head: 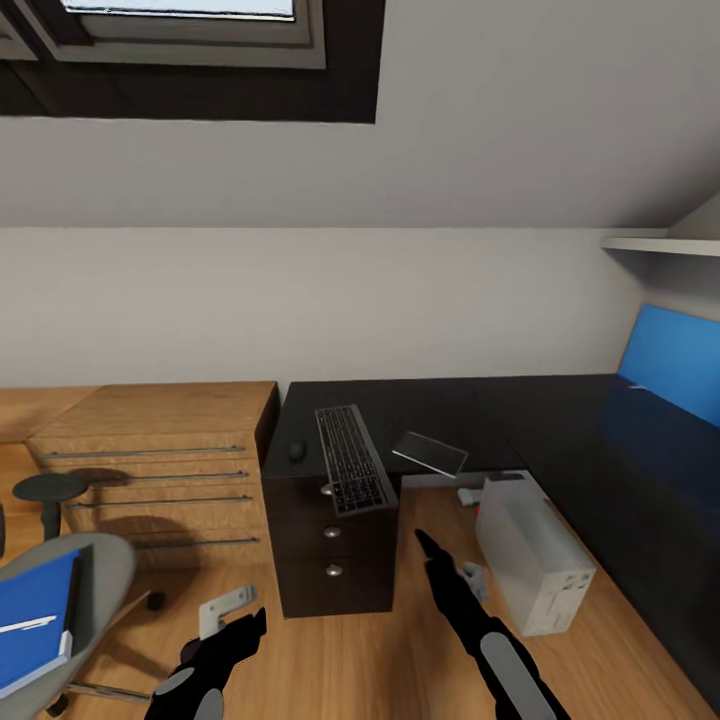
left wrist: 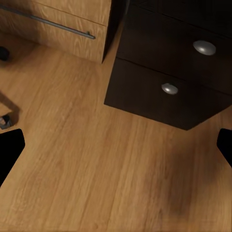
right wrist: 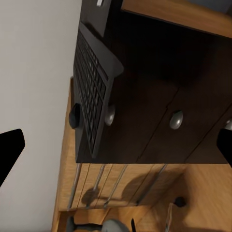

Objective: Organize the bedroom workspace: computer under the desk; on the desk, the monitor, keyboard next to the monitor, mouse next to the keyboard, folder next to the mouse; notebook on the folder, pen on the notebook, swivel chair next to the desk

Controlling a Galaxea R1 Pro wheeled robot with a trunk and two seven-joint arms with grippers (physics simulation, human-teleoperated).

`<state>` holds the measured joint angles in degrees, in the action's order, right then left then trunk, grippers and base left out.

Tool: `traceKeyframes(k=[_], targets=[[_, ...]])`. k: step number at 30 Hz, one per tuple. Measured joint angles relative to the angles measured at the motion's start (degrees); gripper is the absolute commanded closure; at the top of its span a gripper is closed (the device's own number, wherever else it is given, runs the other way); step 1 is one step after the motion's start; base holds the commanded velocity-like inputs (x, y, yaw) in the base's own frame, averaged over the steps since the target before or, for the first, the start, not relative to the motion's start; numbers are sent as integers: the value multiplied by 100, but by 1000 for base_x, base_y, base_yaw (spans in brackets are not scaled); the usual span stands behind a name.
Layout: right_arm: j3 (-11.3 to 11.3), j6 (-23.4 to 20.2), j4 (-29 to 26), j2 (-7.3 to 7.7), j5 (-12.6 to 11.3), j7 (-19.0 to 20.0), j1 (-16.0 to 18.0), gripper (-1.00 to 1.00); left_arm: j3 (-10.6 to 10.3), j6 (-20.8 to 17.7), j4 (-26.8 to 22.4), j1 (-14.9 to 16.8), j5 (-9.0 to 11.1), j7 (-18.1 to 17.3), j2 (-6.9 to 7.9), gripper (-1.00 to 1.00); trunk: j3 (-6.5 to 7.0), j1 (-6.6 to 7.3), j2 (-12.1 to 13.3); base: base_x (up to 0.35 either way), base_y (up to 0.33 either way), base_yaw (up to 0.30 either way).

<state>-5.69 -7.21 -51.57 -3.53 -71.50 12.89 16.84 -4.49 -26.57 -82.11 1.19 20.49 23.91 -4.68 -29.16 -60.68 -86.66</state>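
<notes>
L end effector [head: 250, 625] low, fingers apart, empty; R end effector [head: 425, 545] extended fwd, fingers apart.

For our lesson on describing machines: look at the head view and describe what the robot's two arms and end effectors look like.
Both arms are matte black with grey panels set into the forearms. The left end effector ends in short black fingers; the right end effector tapers to a slim black point. No cables or markings are visible.

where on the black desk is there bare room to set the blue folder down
Bare top lies right of the flat panel, running along the desk toward the blue back panel. The left end over the drawers is crowded: the keyboard overhangs the front edge, with the mouse beside it. The folder lies on the swivel chair.
</notes>
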Motion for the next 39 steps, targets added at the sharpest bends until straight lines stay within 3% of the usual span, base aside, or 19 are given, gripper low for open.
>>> traceKeyframes(k=[7,20,32,39], targets=[[4,-4,114,-24,-16,-1,0,-100,-4,-9,1,-8,0,-1,1,-100,0,-1,0,225,65,0],[8,-35,132,-35,-27,-1,0,-100,-9,-28,-4,-9,0,-1,-8,-100,0,-3,0,22,4,0],[-10,-40,83,-75,-25,59,0,-100,-35,-21,-8,-9,0,-1,-17,-100,-215,-266,-480,0,0,0],[-11,-50,75,-79,-18,323,0,-100,-39,-21,-7,-9,0,-1,-17,-100,-341,-420,-760,0,0,0]])
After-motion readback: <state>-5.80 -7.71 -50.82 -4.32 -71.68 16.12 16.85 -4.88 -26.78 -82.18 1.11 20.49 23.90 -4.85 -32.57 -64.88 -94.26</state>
